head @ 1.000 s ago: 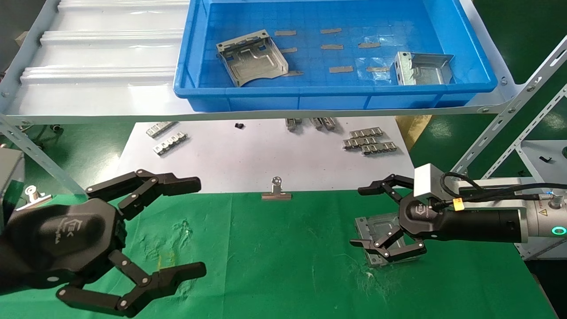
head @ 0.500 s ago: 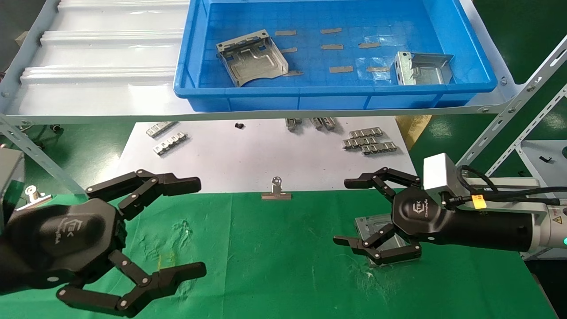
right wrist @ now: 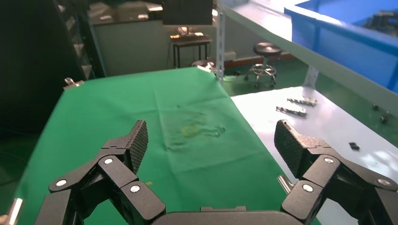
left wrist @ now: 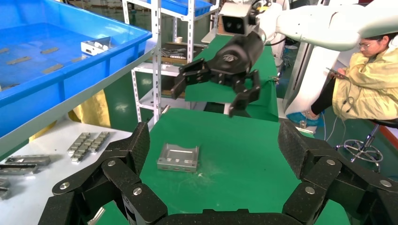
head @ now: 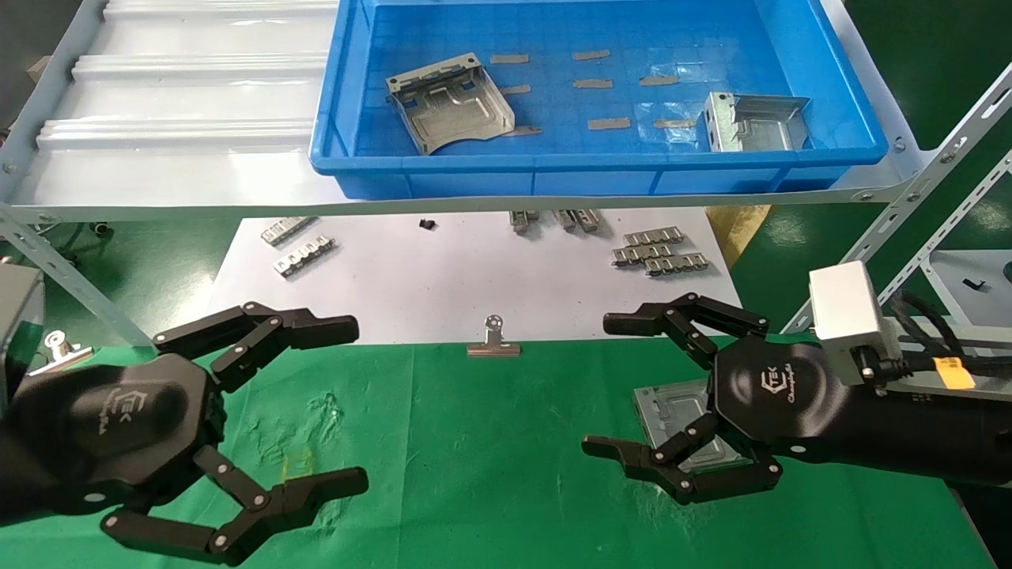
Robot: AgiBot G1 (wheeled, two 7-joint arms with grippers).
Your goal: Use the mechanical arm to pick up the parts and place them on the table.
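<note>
One silver part (head: 662, 409) lies on the green table (head: 490, 458), at the right. My right gripper (head: 598, 387) hovers open and empty above it and hides its near side. The left wrist view shows that part (left wrist: 178, 157) alone on the cloth with the right gripper (left wrist: 213, 89) raised over it. Two more parts (head: 451, 103) (head: 755, 122) lie in the blue bin (head: 553, 170). My left gripper (head: 356, 403) is open and empty over the cloth at the near left, as its own view (left wrist: 217, 145) shows. The right wrist view shows its open gripper (right wrist: 212, 140) over bare cloth.
The blue bin stands on the pale grey shelf (head: 182, 158) above the table's back. A white sheet (head: 443, 284) holds ridged strips (head: 656, 253). A binder clip (head: 494, 341) sits at the cloth's edge. Shelf struts (head: 909, 205) stand at the right. A seated person (left wrist: 366, 79) is beyond.
My right gripper has risen off the part and pulled back toward me, still open. The part stays on the cloth. The left arm has not moved.
</note>
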